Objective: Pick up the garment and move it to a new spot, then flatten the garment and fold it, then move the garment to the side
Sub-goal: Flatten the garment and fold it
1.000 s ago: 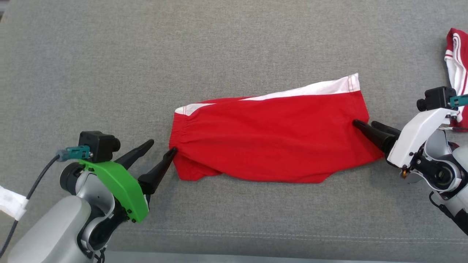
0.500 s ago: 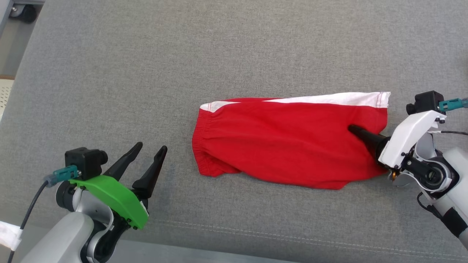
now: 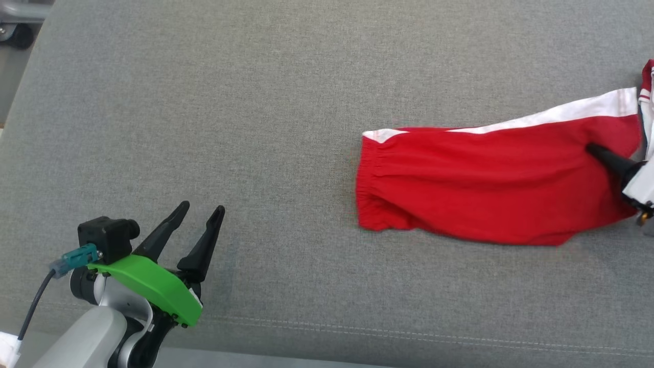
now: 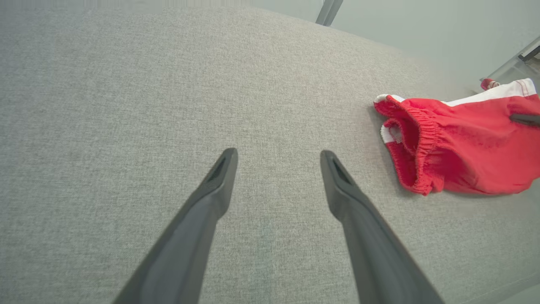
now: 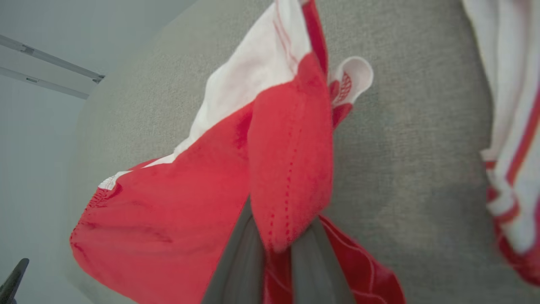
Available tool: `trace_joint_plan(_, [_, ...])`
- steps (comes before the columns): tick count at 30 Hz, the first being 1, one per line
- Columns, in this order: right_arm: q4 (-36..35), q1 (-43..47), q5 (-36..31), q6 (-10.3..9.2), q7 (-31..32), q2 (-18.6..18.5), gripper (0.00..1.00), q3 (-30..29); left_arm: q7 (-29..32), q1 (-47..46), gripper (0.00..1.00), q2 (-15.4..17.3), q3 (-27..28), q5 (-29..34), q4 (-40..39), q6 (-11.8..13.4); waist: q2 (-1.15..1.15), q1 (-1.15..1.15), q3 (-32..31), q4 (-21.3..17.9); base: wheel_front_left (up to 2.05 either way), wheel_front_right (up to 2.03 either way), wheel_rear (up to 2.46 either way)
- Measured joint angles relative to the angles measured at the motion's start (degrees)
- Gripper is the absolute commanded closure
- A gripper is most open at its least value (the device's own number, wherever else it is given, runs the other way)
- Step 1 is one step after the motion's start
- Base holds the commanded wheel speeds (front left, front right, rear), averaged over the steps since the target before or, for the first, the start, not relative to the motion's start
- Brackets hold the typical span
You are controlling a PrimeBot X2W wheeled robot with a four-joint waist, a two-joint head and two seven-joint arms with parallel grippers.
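The garment [image 3: 490,189] is a red cloth folded into a long band, with a white strip along its far edge and a gathered hem at its left end; it lies on the grey fabric surface [image 3: 255,102]. At the band's right end my right gripper [image 3: 593,149] is shut on the cloth. The right wrist view shows a red fold [image 5: 291,169] pinched between the dark fingers [image 5: 240,261] and bunched up over them. My left gripper [image 3: 200,208] stands open and empty at the lower left, well apart from the gathered hem [image 4: 417,139].
Another red-and-white striped cloth [image 3: 648,87] lies at the far right, close beside the held end, and also appears as the striped cloth [image 5: 512,147] in the right wrist view. A stitched seam [image 3: 409,335] runs near the surface's front edge. Floor and a wheel [image 3: 18,33] lie beyond the top-left corner.
My right gripper has shut on the garment's right end and drawn it rightward, away from my left gripper, which stays open and has come off the left hem. The camera has also shifted.
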Motion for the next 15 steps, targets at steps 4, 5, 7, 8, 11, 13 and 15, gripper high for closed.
trace_joint_plan(4, [-2.5, 0.0, -2.1, 0.02, -1.2, -4.8, 1.0, -1.0, -2.7, 0.0, 0.0, 0.0, 0.2, 2.9, -0.4, 0.8, 0.0, 0.0, -0.6, 0.5, 0.0, 0.0, 0.0])
trace_joint_plan(5, [-4.2, 0.0, -2.5, 0.35, -1.2, -5.1, 1.0, -0.7, -3.5, 0.0, 0.0, 0.0, 0.4, 3.4, -0.5, 1.1, 0.0, 0.0, -0.9, 0.7, 0.0, 0.0, 0.0])
trace_joint_plan(7, [-7.6, 0.0, -4.0, 1.19, -1.1, -4.7, 1.0, 1.0, -4.5, 0.2, 0.0, 0.0, 0.6, 3.6, -0.5, 1.6, 0.0, 0.0, -1.5, 1.1, 0.0, 0.0, 0.0])
trace_joint_plan(8, [-9.5, -0.1, -4.6, 1.7, -0.5, -4.2, 1.0, 2.2, -4.8, 0.5, 0.0, -0.1, 0.7, 3.8, -0.5, 1.8, 0.0, 0.0, -1.8, 1.3, 0.0, 0.0, 0.0])
trace_joint_plan(11, [-13.5, -0.1, -5.4, 2.03, -0.1, -1.2, 1.0, 4.9, -5.1, 2.1, 0.0, -0.5, 0.6, 3.9, -0.5, 2.1, 0.0, 0.0, -2.9, 2.0, 0.0, 0.0, 0.0])
trace_joint_plan(13, [-14.9, -0.1, -7.1, 1.81, 0.3, 0.4, 1.0, 6.6, -5.5, 2.9, 0.0, -1.1, 0.2, 4.6, -0.7, 2.1, 0.0, 0.0, -3.5, 2.6, 0.0, 0.0, 0.0])
trace_joint_plan(15, [-15.2, -0.1, -7.3, 0.41, 0.3, 2.5, 1.0, 7.5, -5.6, 3.2, 0.0, -1.8, -0.1, 5.4, -1.0, 2.3, 0.0, 0.0, -4.1, 3.3, 0.0, 0.0, 0.0])
